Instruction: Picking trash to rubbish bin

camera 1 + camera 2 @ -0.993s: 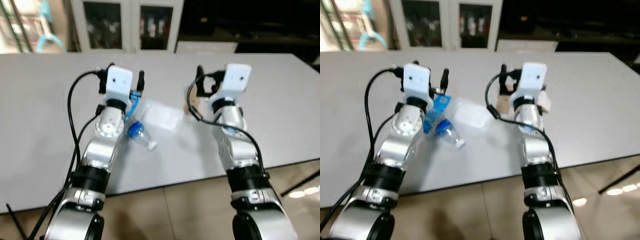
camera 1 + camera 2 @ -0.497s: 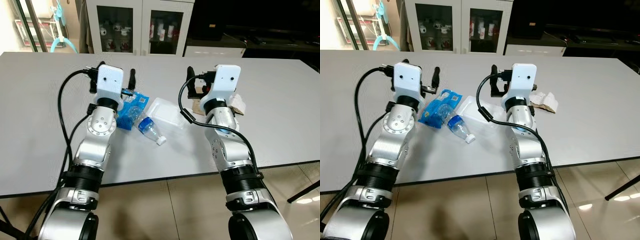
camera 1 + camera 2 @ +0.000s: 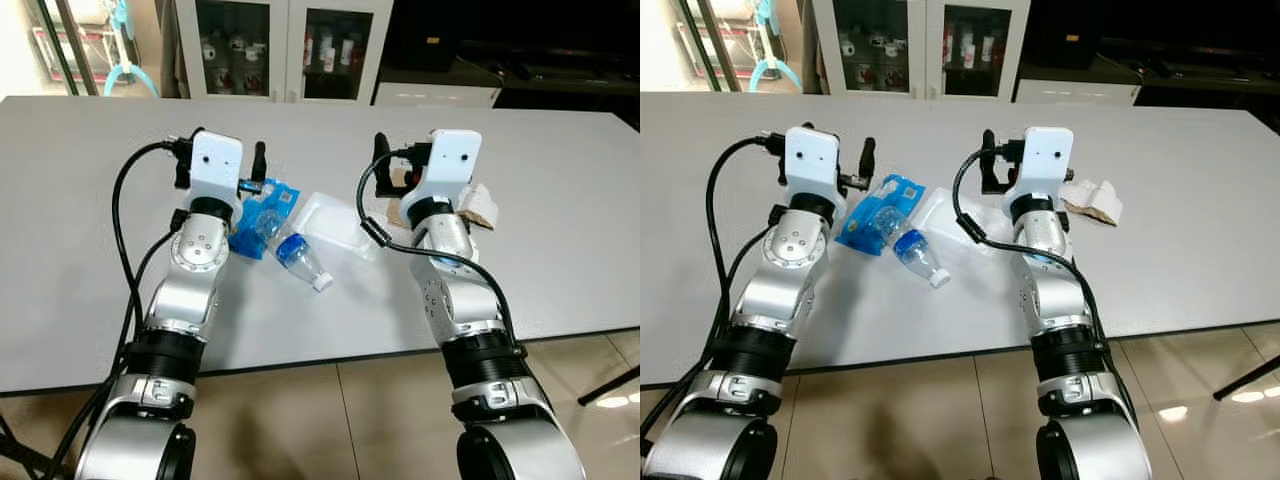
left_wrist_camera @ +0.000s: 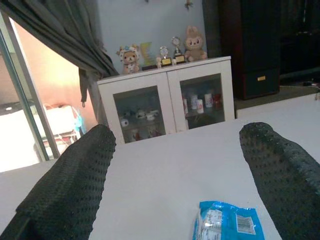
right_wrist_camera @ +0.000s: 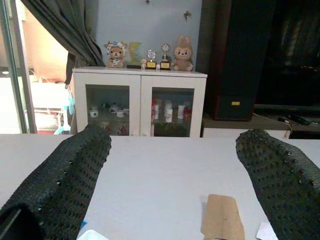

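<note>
On the grey table [image 3: 80,230] lies a blue snack wrapper [image 3: 268,203], with a clear plastic bottle [image 3: 293,251] partly on top of it and a clear plastic tray [image 3: 335,222] to its right. Crumpled paper with a brown cardboard scrap [image 3: 1092,198] lies further right. My left gripper [image 4: 180,131] is held above the table just left of the wrapper [image 4: 225,222], open and holding nothing. My right gripper [image 5: 175,132] is open and raised between the tray and the cardboard scrap [image 5: 220,217].
A white cabinet with glass doors [image 3: 290,45] stands beyond the table's far edge. Dark furniture [image 3: 500,50] is at the back right. The tiled floor [image 3: 340,420] lies below the table's near edge.
The head camera has shifted and the blur has cleared. Both arms hold nearly the same raised pose and the trash has not moved.
</note>
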Tool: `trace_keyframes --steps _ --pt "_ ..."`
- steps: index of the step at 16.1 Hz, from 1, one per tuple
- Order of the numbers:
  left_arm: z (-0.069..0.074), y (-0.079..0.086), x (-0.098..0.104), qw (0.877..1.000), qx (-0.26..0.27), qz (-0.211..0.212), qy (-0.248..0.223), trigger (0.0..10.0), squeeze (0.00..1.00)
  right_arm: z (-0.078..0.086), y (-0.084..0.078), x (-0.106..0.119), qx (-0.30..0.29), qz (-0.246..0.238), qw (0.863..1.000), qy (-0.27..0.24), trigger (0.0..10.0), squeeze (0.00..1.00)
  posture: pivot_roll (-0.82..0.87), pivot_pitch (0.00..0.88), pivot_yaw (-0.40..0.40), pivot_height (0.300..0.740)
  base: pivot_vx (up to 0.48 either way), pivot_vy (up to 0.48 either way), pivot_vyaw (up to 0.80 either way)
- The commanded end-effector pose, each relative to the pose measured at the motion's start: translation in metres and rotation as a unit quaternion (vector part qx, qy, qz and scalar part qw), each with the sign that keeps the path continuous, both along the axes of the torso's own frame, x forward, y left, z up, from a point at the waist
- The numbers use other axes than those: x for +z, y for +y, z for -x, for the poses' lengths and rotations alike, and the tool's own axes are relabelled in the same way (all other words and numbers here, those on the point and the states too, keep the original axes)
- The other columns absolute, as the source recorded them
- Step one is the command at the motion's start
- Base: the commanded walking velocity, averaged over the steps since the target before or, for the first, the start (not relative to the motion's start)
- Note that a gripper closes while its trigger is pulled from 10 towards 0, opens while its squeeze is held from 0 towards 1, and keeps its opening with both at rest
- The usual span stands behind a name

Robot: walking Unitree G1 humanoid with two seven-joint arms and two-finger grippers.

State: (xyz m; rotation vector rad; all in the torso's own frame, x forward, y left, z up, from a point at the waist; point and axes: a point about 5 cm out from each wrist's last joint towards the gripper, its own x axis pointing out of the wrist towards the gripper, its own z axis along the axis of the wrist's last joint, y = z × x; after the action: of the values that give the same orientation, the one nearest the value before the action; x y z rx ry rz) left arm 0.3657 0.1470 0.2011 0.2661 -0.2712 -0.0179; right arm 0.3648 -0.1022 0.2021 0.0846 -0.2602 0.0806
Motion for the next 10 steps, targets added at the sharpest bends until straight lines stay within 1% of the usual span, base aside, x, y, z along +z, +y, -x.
trace_keyframes --steps 1,6,10 --pt "-0.0002 -0.0059 0.0082 1.0 -0.008 0.0 -0.017 10.0 0.0 -0.0013 -0.0042 0.0046 -0.004 -0.009 1.0 -0.002 10.0 0.0 0.02 0.02 -0.091 0.74 0.48 0.0 0.0" --pt "-0.0011 -0.0043 0.0148 1.0 -0.001 -0.004 -0.025 10.0 0.0 -0.0012 -0.0031 0.005 -0.002 -0.008 1.0 -0.004 10.0 0.0 0.02 0.018 -0.09 0.74 0.48 0.0 0.0" --pt "-0.0008 -0.0053 0.0161 1.0 -0.002 -0.003 -0.028 10.0 0.0 -0.0008 -0.0028 0.0047 -0.001 -0.009 1.0 -0.004 10.0 0.0 0.02 0.018 -0.089 0.74 0.48 0.0 0.0"
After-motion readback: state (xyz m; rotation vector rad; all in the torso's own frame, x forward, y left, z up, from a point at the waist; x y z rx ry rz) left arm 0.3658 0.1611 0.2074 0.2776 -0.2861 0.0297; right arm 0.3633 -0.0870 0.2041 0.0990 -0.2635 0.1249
